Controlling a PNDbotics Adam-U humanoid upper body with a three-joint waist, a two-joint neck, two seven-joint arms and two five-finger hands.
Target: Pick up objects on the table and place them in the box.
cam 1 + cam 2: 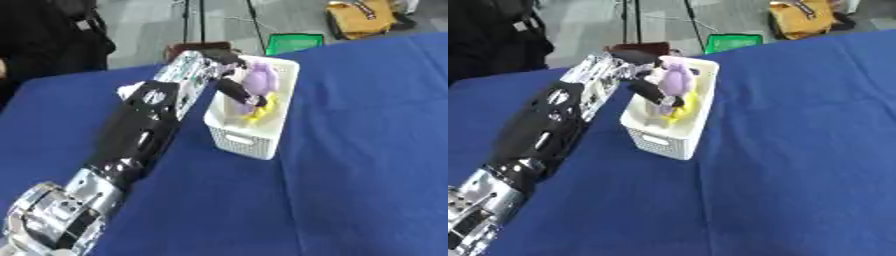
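My left hand (229, 75) is open at a soft purple object (261, 80), fingers spread beside it, in the white perforated plastic box (249, 142) at upper centre; something yellow (262, 111) lies inside.

The table (367, 150) wore matt blue cloth. The white box (248, 135) looked like perforated plastic. The left arm (140, 130) showed glossy black shell and shiny silver metal.
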